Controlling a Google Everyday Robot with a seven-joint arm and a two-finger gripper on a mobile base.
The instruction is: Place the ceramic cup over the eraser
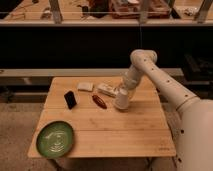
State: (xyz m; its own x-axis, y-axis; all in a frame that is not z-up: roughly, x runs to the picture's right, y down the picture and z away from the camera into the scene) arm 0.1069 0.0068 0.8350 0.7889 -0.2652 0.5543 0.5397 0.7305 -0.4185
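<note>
While your gripper is hanging over the right-centre tabletop, its jaws are clasping the ceramic cup from above, likely for carrying it leftward; the eraser is standing uncovered well apart at the left, with a reddish-brown oblong lying between them.

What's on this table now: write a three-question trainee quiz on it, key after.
1. True or false: the ceramic cup already covers the eraser.
2. The gripper is: A at the cup's top; B far left of the eraser; C resting on the eraser.
3. Which thing lies between eraser and cup?
Key: 1 false, they stand apart; 2 A; 3 the reddish-brown oblong thing.
</note>
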